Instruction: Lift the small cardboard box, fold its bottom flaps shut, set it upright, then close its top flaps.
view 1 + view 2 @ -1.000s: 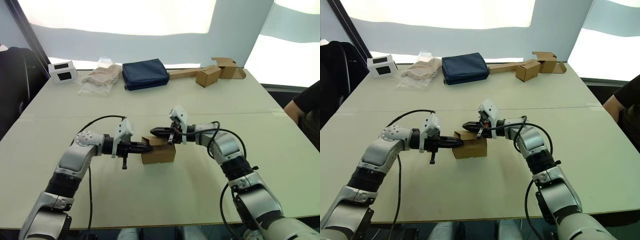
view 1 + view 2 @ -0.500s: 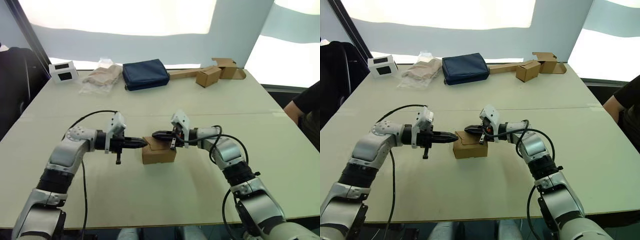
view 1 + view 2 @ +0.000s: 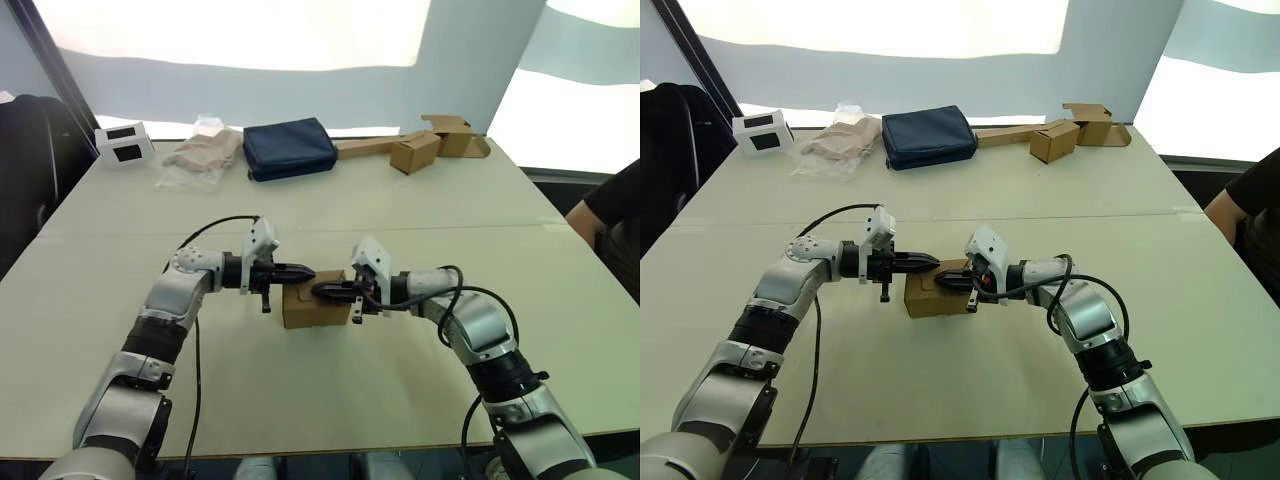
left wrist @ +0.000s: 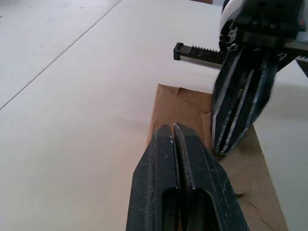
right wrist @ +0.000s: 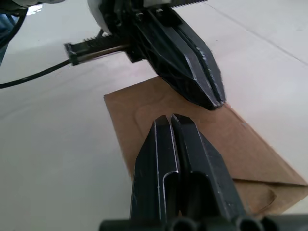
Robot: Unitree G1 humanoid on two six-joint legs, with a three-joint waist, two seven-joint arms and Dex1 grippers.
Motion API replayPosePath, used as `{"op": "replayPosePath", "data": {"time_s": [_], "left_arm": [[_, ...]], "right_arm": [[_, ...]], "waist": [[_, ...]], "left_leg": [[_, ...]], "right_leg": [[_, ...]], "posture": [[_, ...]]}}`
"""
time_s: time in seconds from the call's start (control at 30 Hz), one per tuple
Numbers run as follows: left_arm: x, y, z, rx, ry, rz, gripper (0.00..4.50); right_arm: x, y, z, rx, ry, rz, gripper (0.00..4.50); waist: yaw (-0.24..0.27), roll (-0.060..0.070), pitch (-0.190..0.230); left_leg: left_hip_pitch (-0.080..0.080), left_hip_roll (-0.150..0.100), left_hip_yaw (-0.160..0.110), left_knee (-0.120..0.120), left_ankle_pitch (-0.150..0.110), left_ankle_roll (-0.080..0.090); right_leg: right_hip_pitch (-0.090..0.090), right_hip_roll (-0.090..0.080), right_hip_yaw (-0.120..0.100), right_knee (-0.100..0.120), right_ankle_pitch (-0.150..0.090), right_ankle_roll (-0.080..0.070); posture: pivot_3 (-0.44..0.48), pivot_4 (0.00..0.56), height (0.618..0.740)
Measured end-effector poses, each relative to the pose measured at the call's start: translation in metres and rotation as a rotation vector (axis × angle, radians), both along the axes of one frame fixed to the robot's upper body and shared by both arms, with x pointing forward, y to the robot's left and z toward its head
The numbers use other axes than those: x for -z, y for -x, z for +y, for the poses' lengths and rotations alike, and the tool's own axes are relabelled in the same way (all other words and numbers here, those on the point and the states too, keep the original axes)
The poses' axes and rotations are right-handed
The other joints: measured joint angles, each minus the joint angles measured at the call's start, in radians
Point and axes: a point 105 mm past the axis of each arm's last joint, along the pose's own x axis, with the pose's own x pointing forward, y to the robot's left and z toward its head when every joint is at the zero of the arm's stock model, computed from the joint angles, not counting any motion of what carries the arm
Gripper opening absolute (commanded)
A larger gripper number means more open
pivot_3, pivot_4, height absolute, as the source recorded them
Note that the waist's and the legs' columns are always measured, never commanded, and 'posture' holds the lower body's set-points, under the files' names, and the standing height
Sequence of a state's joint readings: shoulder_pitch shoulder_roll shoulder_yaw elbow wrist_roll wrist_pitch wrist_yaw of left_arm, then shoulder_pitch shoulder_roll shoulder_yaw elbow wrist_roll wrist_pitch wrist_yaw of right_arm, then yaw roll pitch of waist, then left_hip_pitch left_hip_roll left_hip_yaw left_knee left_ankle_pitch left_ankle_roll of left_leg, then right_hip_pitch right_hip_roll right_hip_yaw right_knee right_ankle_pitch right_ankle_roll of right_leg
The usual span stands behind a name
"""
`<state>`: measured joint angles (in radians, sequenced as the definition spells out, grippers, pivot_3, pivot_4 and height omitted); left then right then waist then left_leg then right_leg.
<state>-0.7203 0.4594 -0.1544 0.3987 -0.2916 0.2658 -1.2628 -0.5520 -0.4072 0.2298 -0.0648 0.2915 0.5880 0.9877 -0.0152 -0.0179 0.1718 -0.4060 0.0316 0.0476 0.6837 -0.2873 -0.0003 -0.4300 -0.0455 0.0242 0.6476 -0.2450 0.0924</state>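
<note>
Both pairs of fingers are pressed together, empty. The left gripper (image 3: 303, 272) and right gripper (image 3: 322, 291) point tip to tip over the folded flaps (image 5: 192, 139) on top of the small cardboard box (image 3: 314, 310), which sits mid-surface (image 3: 300, 390), nearer the robot's edge than the far one.
</note>
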Motion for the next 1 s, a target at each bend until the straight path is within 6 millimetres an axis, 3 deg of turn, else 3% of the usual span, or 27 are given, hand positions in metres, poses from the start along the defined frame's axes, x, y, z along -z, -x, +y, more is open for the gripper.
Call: {"op": "replayPosePath", "data": {"time_s": [0.27,1.0], "left_arm": [[0.001,-0.001,-0.002,0.005,-0.001,-0.010,0.07],[-0.005,-0.004,-0.005,-0.022,0.041,0.016,0.07]], "right_arm": [[-0.012,0.025,0.001,-0.039,-0.005,-0.014,0.00],[0.001,0.003,0.001,0.029,0.058,-0.039,0.00]], "waist": [[0.002,0.000,0.000],[0.001,0.000,0.000]], "left_leg": [[0.000,0.000,-0.002,0.000,0.000,0.000],[0.000,0.000,-0.001,0.000,0.000,0.000]], "right_leg": [[0.000,0.000,0.000,0.000,0.000,0.000],[0.000,0.000,0.000,0.000,0.000,0.000]], "posture": [[0.000,0.150,0.740],[0.000,0.150,0.740]]}}
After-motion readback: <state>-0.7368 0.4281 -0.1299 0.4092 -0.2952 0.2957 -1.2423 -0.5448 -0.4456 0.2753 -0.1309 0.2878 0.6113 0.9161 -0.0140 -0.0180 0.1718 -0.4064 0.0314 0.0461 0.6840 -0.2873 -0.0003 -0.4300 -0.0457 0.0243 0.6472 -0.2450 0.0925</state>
